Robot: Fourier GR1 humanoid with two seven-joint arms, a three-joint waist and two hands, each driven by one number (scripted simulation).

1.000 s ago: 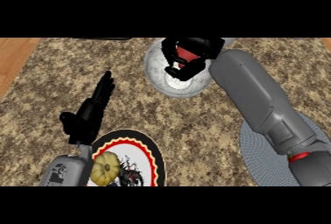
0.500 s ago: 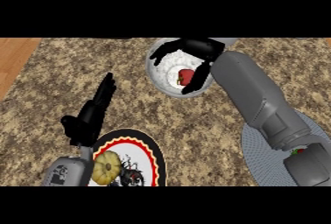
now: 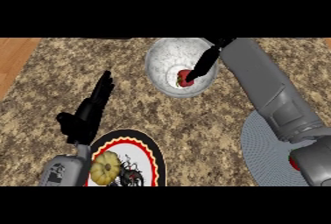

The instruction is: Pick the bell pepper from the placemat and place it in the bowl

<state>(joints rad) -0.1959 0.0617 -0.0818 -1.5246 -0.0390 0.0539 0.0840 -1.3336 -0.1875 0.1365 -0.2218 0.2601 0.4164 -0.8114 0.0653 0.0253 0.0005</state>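
A red bell pepper (image 3: 186,78) lies inside the white speckled bowl (image 3: 158,54) at the back of the counter. My right hand (image 3: 208,60) hangs over the bowl's right side, open, its straight fingers pointing down-left, and their tips reach the pepper's top. The grey forearm runs back over the round grey placemat (image 3: 268,151) at the right, which shows a bit of something red beside the arm. On the left my left hand (image 3: 87,116) rests open over the counter with its fingers pointing away.
A round plate (image 3: 147,151) with a red, black and white pattern and a yellow pumpkin shape sits at the front left, under my left wrist. The counter top is speckled brown stone. A wooden strip (image 3: 14,57) shows at the far left.
My right hand held the pepper above the bowl, then spread open. The pepper now lies in the bowl and the hand has drawn to the bowl's right side. The left hand has not moved.
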